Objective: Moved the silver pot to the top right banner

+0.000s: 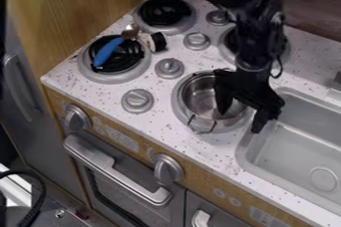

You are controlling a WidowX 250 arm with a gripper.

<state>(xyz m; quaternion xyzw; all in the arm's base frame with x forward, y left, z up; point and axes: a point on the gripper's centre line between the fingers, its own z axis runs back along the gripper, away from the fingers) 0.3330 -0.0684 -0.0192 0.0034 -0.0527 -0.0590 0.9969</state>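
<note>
"Where is the silver pot point(197, 94)?"
"On the burner point(179, 111) near the counter's point(86, 96) front edge, beside the sink point(293, 151). It is upright, its wire handle point(202, 124) towards that edge."
"And the gripper point(240, 122)?"
"Hanging over the pot's sink side, fingers spread wide. One dips within the rim; the other points down outside, by the sink's edge. Nothing is gripped between them. Whether either touches the pot, I cannot tell."
"What else is there?"
"At the counter's left corner, a blue-handled spoon point(108, 52) lies across a black coil point(118, 64). Just beside it is a small black-and-white object point(157, 42). Another coil point(164, 11) sits near the back left corner."
</note>
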